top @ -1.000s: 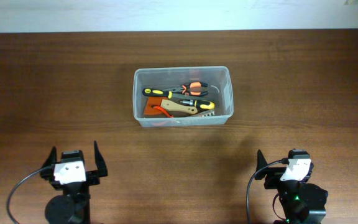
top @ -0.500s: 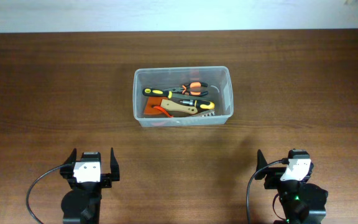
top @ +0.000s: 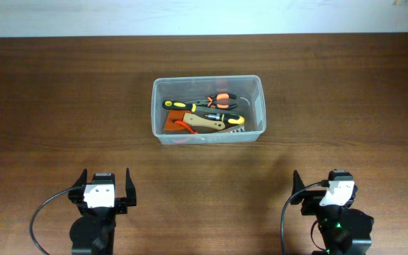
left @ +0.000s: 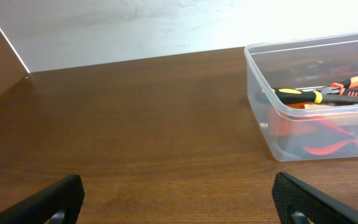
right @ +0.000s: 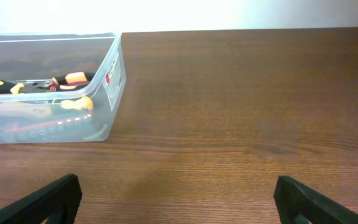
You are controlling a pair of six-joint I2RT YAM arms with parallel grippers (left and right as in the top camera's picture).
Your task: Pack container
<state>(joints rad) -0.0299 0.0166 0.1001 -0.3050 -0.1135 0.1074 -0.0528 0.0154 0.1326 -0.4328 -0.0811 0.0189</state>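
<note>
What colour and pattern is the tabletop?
The table is dark brown with wood grain, clearest in the right wrist view.

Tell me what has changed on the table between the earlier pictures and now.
The left gripper, open and empty, shifted toward the robot's right, then stopped. The right gripper, the container and the tools inside it stayed as they were.

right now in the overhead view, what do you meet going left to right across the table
left pincer → container → right pincer. The tools inside the container overlap one another, so they are left out of the order.
</note>
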